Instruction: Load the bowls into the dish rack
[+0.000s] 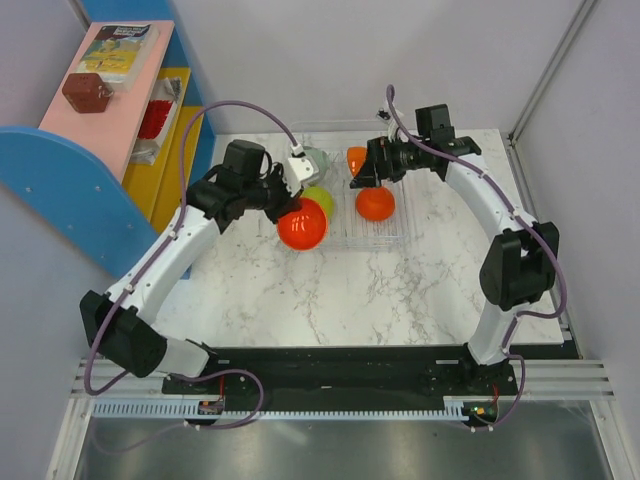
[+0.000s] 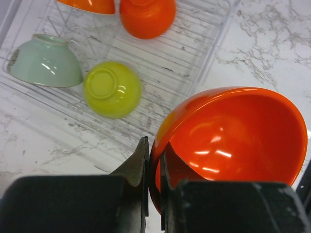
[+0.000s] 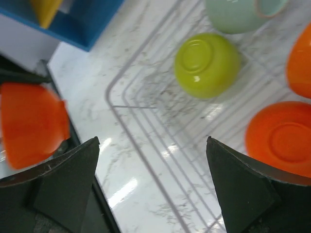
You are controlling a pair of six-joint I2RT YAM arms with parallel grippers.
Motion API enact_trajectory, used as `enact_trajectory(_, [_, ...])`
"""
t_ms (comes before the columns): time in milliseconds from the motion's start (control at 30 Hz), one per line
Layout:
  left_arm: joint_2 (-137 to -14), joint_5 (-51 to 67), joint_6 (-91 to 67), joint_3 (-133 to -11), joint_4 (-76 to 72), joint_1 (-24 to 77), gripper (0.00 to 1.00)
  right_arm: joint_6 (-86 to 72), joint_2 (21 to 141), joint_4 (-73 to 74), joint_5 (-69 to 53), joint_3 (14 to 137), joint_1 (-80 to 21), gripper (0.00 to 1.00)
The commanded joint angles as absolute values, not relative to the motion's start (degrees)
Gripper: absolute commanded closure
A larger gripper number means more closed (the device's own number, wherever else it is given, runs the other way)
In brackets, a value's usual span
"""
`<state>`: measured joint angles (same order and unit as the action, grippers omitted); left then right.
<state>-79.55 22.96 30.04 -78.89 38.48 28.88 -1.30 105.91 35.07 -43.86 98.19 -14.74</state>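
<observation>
On the white marbled worktop, far middle: rack, lying flat. Off the worktop's left edge: blue and yellow shelf. At the rack's near left corner: left gripper, clenched on the rim of a red-orange bowl tipped on its side. Above the rack's far right part: right gripper, released, spread wide, holding nothing. Inside the rack, right side: orange bowl, mouth down, with a second orange bowl farther back. Left side: lime bowl, mouth down, and just beyond it a mint bowl.
</observation>
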Motion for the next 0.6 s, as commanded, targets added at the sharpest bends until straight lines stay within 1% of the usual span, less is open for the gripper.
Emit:
enact_trajectory(0, [-83.05, 30.32, 33.75, -83.58, 34.54, 26.46, 0.98, -7.64, 104.15, 33.40, -63.70, 95.19, -14.68, 0.02])
enact_trajectory(267, [-89.12, 31.99, 34.72, -87.18, 34.45, 26.46, 0.98, -22.14, 101.95, 16.19, -73.64, 85.79, -14.77, 0.02])
enact_trajectory(567, [-91.49, 32.34, 34.19, -90.52, 34.54, 26.63, 0.98, -22.77, 102.48, 16.00, -76.02, 82.97, -17.31, 0.02])
